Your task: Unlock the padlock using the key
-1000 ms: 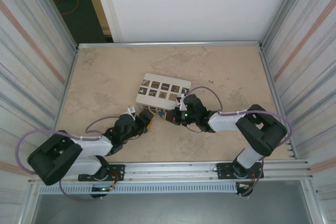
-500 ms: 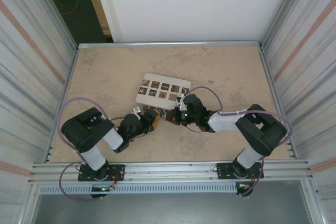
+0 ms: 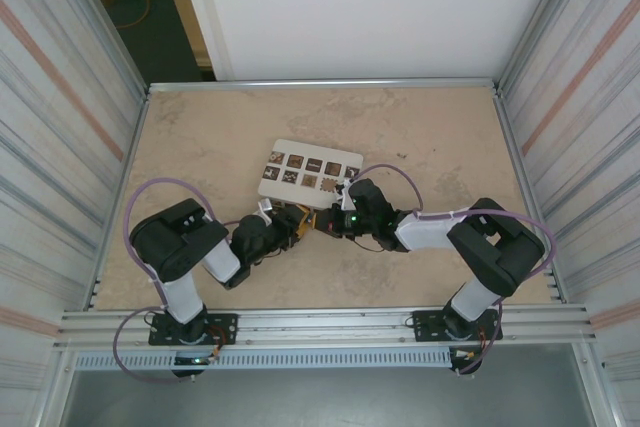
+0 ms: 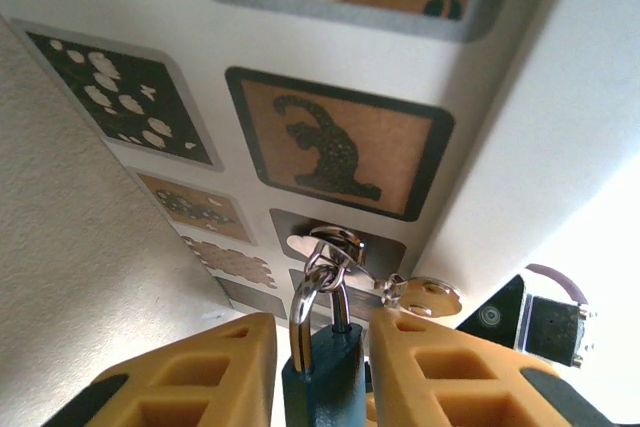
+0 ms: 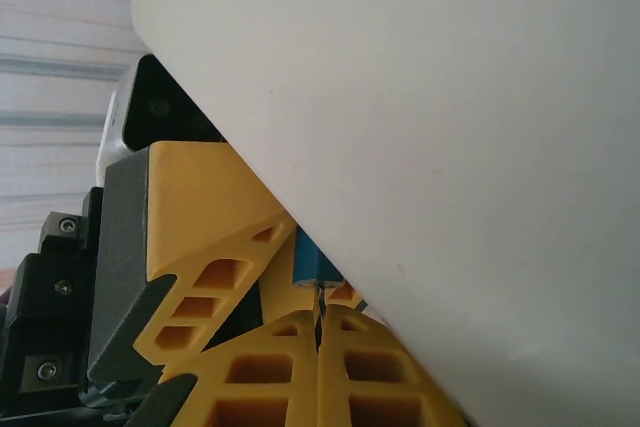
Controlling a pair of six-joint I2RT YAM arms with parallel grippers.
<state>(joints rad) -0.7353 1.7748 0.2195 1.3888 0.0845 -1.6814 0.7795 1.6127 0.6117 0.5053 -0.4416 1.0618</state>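
On tan table (image 3: 200, 137), L arm's folded in, L pincer (image 4: 325, 332) now closing on padlock (image 4: 322, 384); R pincer (image 5: 320, 322) shut.

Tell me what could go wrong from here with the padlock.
The left gripper flanks the padlock, which hangs from the hasp on the white box; an off-centre squeeze could twist it aside. The right gripper, shut, sits tight beside the box and padlock; pushing in could shove the box.

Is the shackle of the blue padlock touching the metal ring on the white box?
Touching. The left wrist view shows the padlock's shackle threaded through the metal ring on the white box, metal against metal.
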